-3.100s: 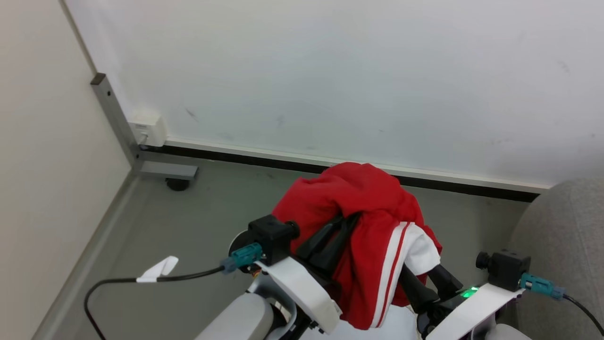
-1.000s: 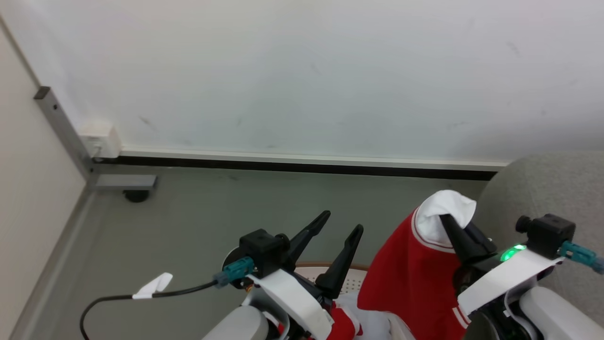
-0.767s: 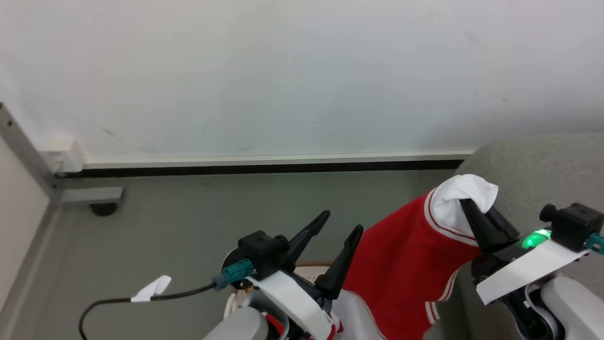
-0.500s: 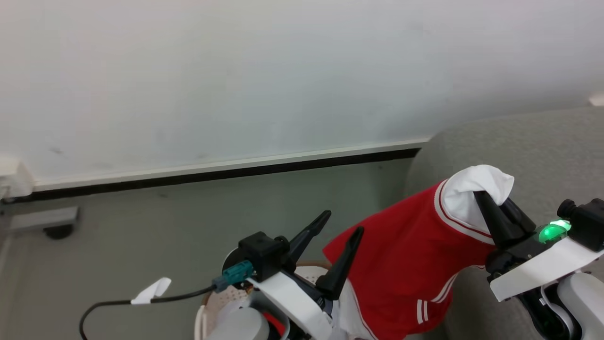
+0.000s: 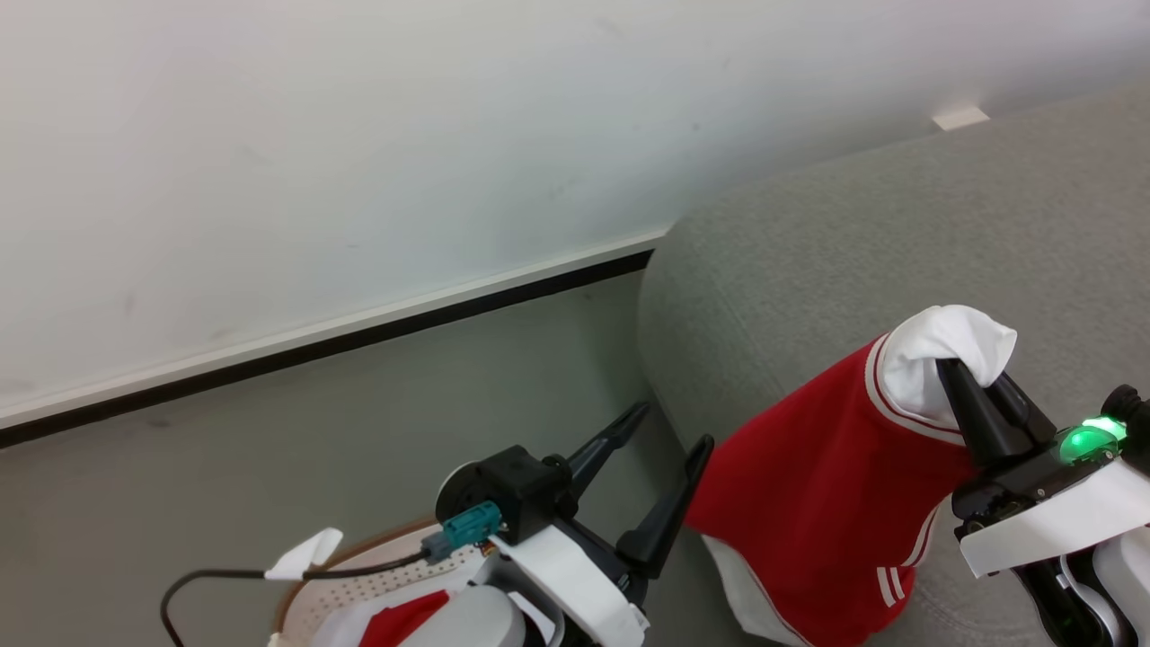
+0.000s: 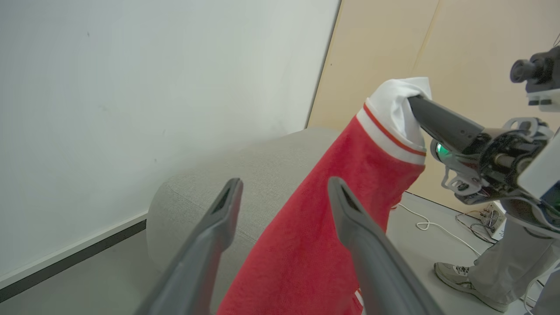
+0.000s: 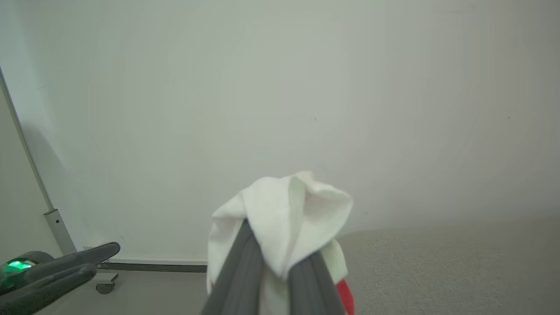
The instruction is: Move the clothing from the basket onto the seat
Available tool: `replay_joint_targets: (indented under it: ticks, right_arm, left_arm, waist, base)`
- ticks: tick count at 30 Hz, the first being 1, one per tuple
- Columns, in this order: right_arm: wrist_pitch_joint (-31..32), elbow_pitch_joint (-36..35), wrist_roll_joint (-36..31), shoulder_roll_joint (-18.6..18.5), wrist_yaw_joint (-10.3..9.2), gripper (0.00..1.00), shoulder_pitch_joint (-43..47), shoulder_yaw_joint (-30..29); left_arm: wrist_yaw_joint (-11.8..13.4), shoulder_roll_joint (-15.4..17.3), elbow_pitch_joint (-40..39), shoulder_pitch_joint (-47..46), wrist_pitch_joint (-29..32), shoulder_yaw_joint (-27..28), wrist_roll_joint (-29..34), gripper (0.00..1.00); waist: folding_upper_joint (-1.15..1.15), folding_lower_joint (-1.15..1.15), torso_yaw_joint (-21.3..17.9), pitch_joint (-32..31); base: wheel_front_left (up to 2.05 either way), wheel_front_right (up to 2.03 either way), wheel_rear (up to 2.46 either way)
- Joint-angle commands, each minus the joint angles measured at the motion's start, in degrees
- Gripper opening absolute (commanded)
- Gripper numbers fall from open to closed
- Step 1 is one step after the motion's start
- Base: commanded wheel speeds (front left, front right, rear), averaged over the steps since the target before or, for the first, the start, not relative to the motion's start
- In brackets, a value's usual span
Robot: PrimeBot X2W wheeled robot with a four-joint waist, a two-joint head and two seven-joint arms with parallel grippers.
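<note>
Evidently, one piece of the clothing [image 5: 827, 485] is being carried by the right hand [image 5: 970, 377], at about 4 o'clock in the head view. Its two fingers are being pressed close together on the white cuff [image 5: 943, 346], so that the red body is hanging free below. The garment is being held high, presumably so that it is lifted over the seat's edge rather than dragged against it. The seat [image 5: 853, 243] is lying from 1 to 4 o'clock, and the cloth is hanging before its rounded side, not yet laid on it; whether the hem is touching cannot be told. The left hand [image 5: 674, 424], near 6 o'clock, is being held wide and empty, just beside the garment, probably to avoid snagging it. The basket [image 5: 368, 584] is standing at 7 o'clock on the floor [image 5: 359, 404], with a further red garment [image 5: 404, 620] lying in it, so the task is judged only partly done.
</note>
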Motion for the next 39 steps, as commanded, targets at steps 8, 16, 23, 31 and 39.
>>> replay_joint_targets:
  ticks: [8, 16, 23, 31, 39]
  right_arm:
    - [-0.02, -1.55, -1.22, 0.35, -0.12, 0.00, 1.66, -1.14]
    - [-0.02, -2.01, -1.30, 1.24, -0.12, 0.00, 1.14, -2.25]
    - [0.56, -0.69, 0.00, 0.29, -0.12, 0.00, -4.89, -3.17]
    - [3.87, 2.77, 1.96, -6.10, -0.12, 0.00, -18.43, -5.25]
    - [7.24, 9.84, 2.99, -12.39, -0.12, 0.00, -34.16, -7.53]
  left_arm:
    - [-0.13, 0.42, 0.58, -1.12, -0.65, -0.85, 1.87, 1.00]
    - [-0.35, 0.50, 0.92, -1.99, -0.73, -1.22, 2.23, 1.00]
    - [-0.02, 1.36, 0.33, -3.25, 0.13, -1.23, 2.49, 1.00]
    - [0.14, 3.41, -1.78, -5.67, 1.99, -1.13, 3.65, 1.00]
    - [0.32, 4.98, -4.30, -8.33, 3.41, -0.95, 4.29, 1.00]
  waist:
    - [-0.01, 0.00, -4.71, 1.66]
    - [-0.01, 0.00, -4.85, 2.95]
    - [-0.01, 0.00, -2.99, 6.58]
    - [-0.01, 0.00, 0.38, 14.24]
    - [-0.01, 0.00, 2.77, 21.83]
  base:
    - [0.00, 0.00, 0.00]
    - [0.00, 0.00, 0.00]
    - [0.00, 0.00, 0.00]
    - [0.00, 0.00, 0.00]
    - [0.00, 0.00, 0.00]
